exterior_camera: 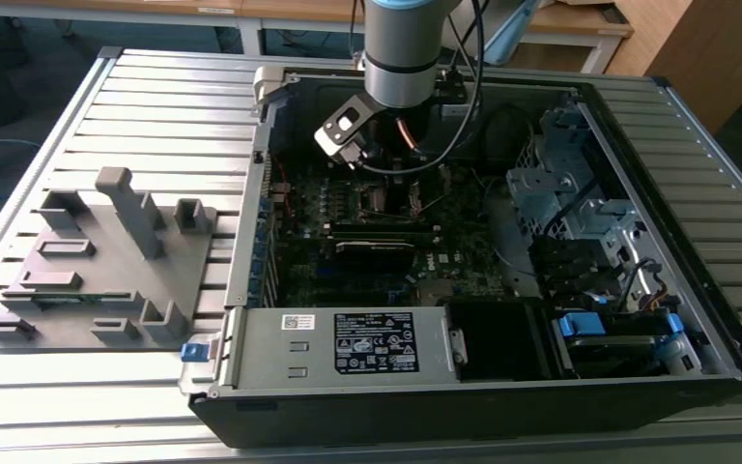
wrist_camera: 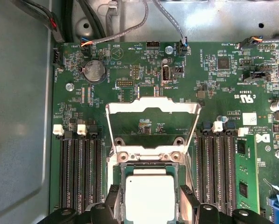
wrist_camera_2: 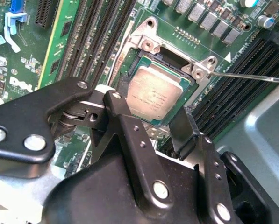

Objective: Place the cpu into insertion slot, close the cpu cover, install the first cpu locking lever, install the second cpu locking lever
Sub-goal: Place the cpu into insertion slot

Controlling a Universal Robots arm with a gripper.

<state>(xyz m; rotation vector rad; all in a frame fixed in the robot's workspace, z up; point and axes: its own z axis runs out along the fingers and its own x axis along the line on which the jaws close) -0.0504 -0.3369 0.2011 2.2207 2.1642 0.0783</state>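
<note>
Inspection from my remote station: in the first wrist view the gripper (wrist_camera: 151, 205) is part open over the cpu (wrist_camera: 149, 193), with its black fingers (wrist_camera: 115, 205) on either side of the chip. The cpu lies below the fingertips. It lies flat with its dull silver top facing up. Being square, it has no long axis; its edges run parallel to the rim of the insertion slot (wrist_camera_2: 153, 57) and to the memory slots (wrist_camera: 78, 172) on either side. The chip is inside the outline of the slot, but I cannot tell whether it is fully seated or just above the contacts. Just beyond the slot the cpu cover (wrist_camera: 151, 105) stands raised on its hinge, and the board shows through its square window. In the second wrist view a thin lever (wrist_camera_2: 251, 77) runs out from one corner of the slot's rim across the neighbouring memory slots, unlatched. The green board (wrist_camera: 200, 74) surrounds the socket. In the exterior view the arm (exterior_camera: 404, 48) reaches down into the open computer case (exterior_camera: 474, 416), which lies on a slatted metal table (exterior_camera: 152, 97). A grey moulded fixture (exterior_camera: 100, 261) sits well apart, towards the exterior view's left.
</note>
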